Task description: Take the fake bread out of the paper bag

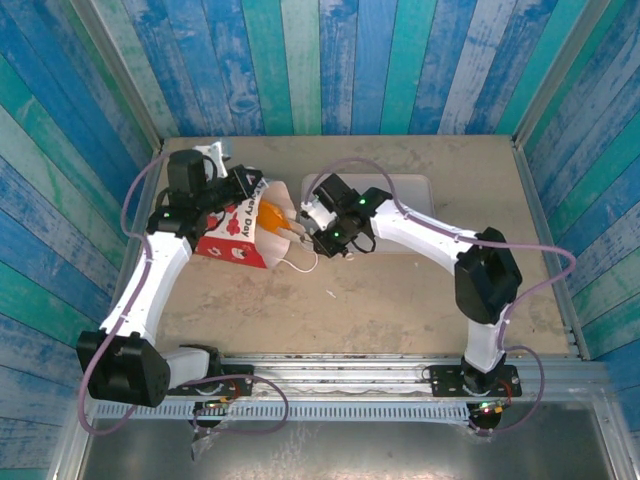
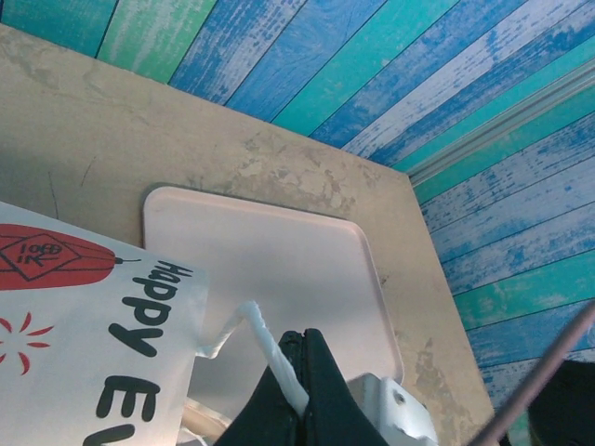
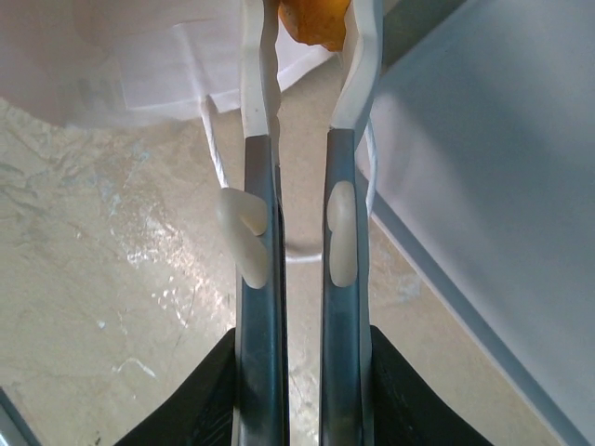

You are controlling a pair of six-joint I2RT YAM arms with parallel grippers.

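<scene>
Since fake bread [image 3: 314,19] looks light, stiff, right gripper [image 3: 311,39] pinches its end; left gripper [image 2: 299,351] clamps paper bag [image 2: 84,362] cord [image 2: 265,339].

MOUTH of paper bag [image 1: 232,232]: blocked by right gripper [image 1: 300,228], fake bread [image 1: 275,215] | RIGHT-REAR: tray [image 1: 405,190] just beside bag | NEAR SIDE: bare table [image 1: 350,310], passable

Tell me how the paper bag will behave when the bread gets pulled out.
The paper bag is probably light and floppy: thin paper, held by its cord handle in the shut left claw. It may drag or crumple toward the right claw, which grips the fake bread at its mouth.
</scene>
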